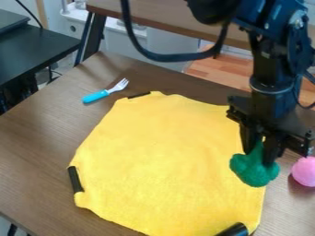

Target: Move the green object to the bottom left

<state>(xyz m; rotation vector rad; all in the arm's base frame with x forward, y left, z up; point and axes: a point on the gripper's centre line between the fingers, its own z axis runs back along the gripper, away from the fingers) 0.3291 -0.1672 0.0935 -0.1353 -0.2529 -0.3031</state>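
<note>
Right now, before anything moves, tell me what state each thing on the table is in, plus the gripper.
Gripper: fingers closed on the green object.
Green object: held; whether it touches the cloth, I can't tell.
Yellow cloth: spread out, edges uneven.
Fork: lying flat, tines to the right.
Pink ball: uncovered, right of the green object.
</note>
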